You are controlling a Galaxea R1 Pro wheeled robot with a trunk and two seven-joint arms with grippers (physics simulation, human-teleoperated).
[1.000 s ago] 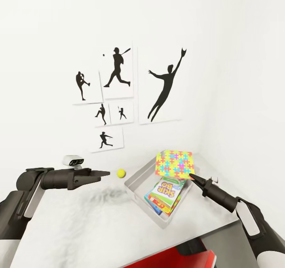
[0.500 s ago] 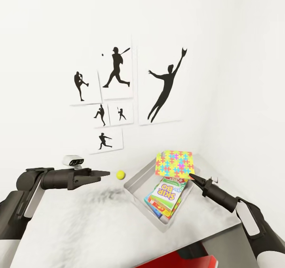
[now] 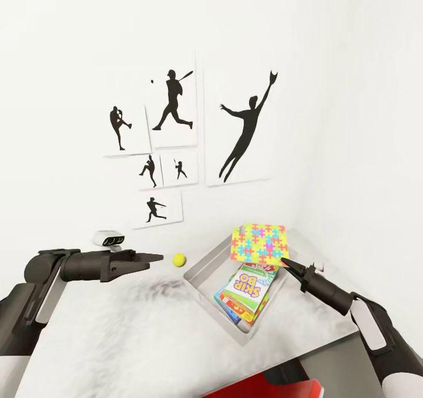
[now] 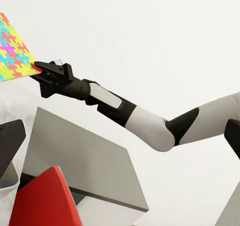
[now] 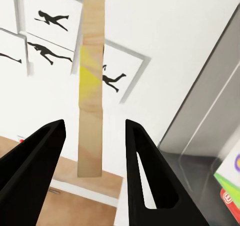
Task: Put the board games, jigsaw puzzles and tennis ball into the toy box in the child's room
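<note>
The right end effector pinches the near edge of a jigsaw puzzle, holding it tilted above the toy box on the bench. Below the sheet, board games lie stacked in the box. The left end effector hovers with fingers wide open, the tennis ball just beyond its tips on the bench.

Tennis ball on table (left of toy box).
</note>
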